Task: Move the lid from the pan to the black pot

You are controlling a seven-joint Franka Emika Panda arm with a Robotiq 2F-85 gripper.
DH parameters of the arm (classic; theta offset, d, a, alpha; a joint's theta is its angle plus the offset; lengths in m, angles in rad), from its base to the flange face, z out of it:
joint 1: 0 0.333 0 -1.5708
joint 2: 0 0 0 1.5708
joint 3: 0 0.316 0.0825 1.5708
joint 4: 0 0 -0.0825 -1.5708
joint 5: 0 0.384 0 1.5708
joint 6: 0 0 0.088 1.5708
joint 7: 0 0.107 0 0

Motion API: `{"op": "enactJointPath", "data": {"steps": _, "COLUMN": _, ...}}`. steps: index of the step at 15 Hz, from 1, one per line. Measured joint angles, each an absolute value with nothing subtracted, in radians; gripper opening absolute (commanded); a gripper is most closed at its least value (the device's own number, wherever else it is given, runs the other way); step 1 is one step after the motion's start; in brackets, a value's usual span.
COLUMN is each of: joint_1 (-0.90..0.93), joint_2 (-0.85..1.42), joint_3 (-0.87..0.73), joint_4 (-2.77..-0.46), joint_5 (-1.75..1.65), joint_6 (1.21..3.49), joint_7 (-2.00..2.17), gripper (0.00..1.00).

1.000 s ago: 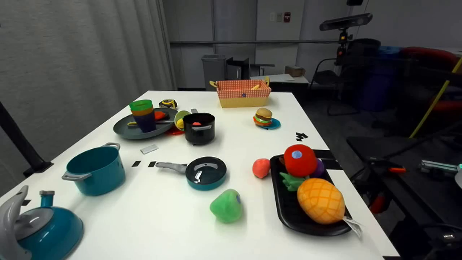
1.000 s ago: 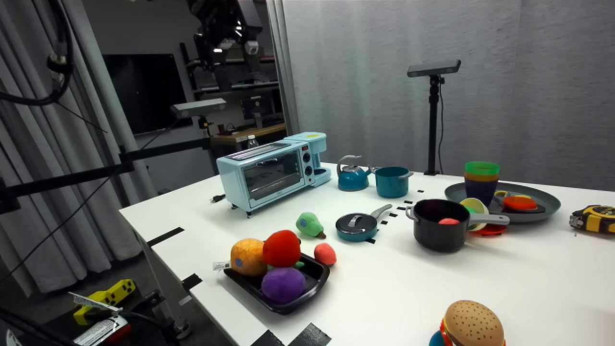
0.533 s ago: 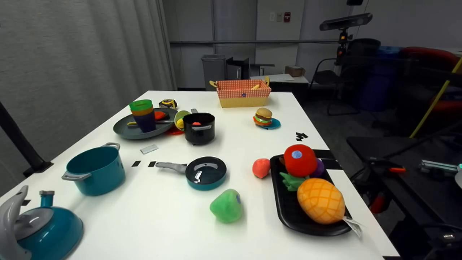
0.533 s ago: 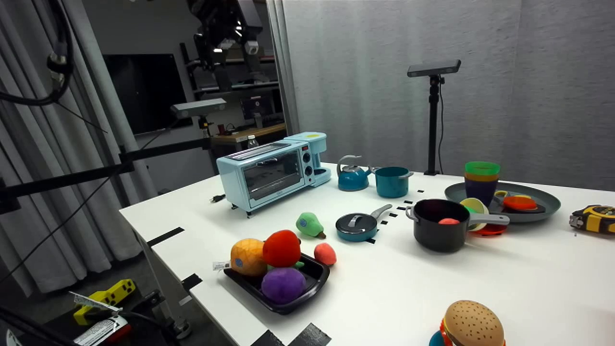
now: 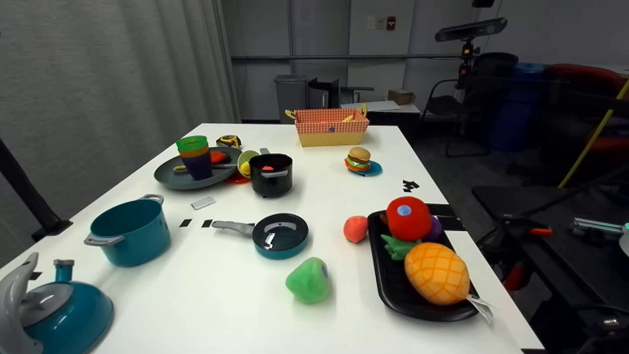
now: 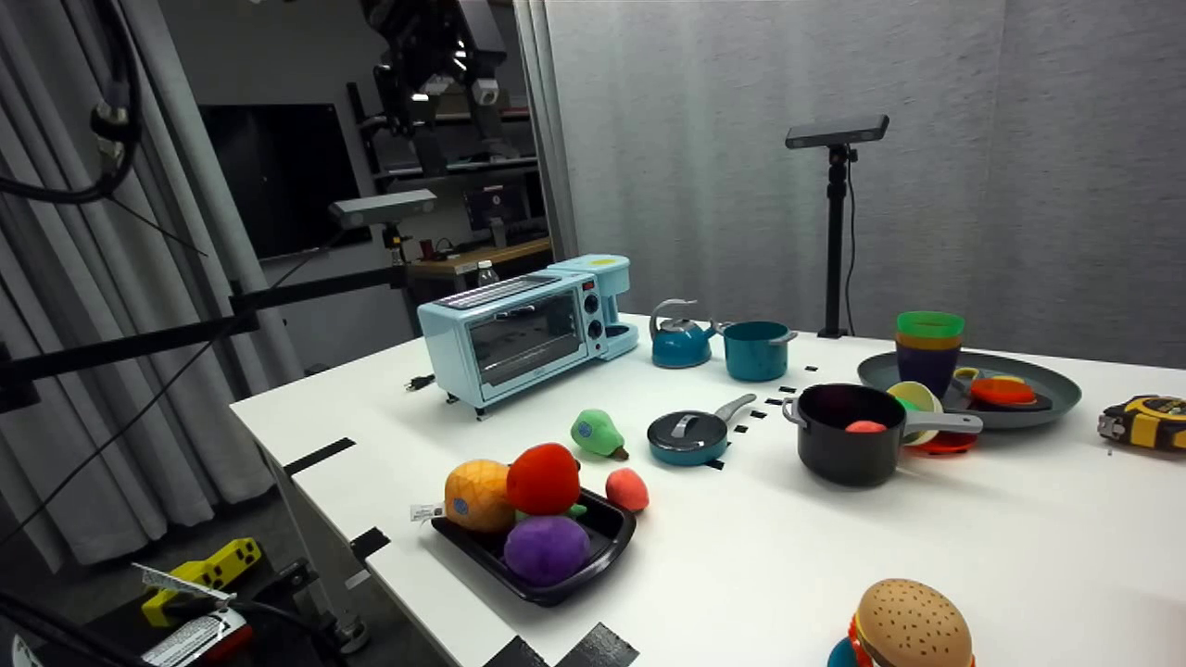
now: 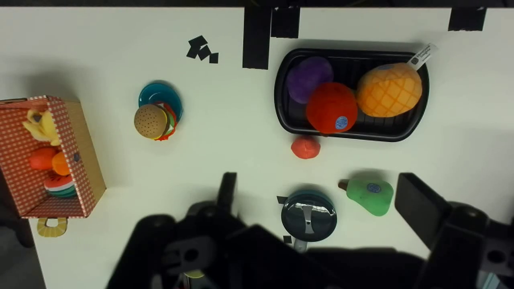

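Grey curtains (image 6: 704,167) and cameras (image 6: 839,132) on stands (image 6: 835,243) suggest a lab.

White desk (image 5: 206,300); blk tape (image 7: 256,42) stuck along one edge nr the tray (image 5: 390,282), plus smaller bits by the handle of the pan (image 5: 280,254). Pan's upright, btwn the pear (image 5: 308,281) & the blk pot (image 5: 271,187). Red fruit (image 5: 355,229) just beside the tray. In an exterior view, kettle (image 6: 681,348) stands btwn oven (image 6: 521,339) & teal pot (image 6: 755,361). Grey plate (image 5: 169,178) lies flat nr the blk pot, w/ a red dish (image 6: 947,445) btwn 'em; tape measure (image 6: 1144,423) nr the plate. Basket (image 5: 331,139) at the far end in an exterior view; blue saucer (image 7: 156,91) btwn basket & tray, well apart from both.
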State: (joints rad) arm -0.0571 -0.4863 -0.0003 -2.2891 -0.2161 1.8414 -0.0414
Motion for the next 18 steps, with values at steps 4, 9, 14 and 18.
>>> {"op": "enactJointPath", "data": {"steps": 4, "joint_1": -0.057, "joint_2": -0.486, "joint_3": 0.000, "joint_4": -2.289, "joint_5": -0.216, "joint_6": 1.841, "joint_7": -0.041, "gripper": 1.00}}
{"op": "enactJointPath", "data": {"steps": 9, "joint_1": -0.056, "joint_2": -0.482, "joint_3": 0.000, "joint_4": -2.289, "joint_5": -0.216, "joint_6": 1.845, "joint_7": -0.038, "gripper": 1.00}}
{"op": "enactJointPath", "data": {"steps": 14, "joint_1": -0.050, "joint_2": -0.481, "joint_3": -0.004, "joint_4": -2.289, "joint_5": -0.182, "joint_6": 1.846, "joint_7": -0.037, "gripper": 1.00}}
{"op": "enactJointPath", "data": {"steps": 18, "joint_1": -0.047, "joint_2": -0.480, "joint_3": -0.008, "joint_4": -2.289, "joint_5": -0.136, "joint_6": 1.846, "joint_7": -0.037, "gripper": 1.00}}
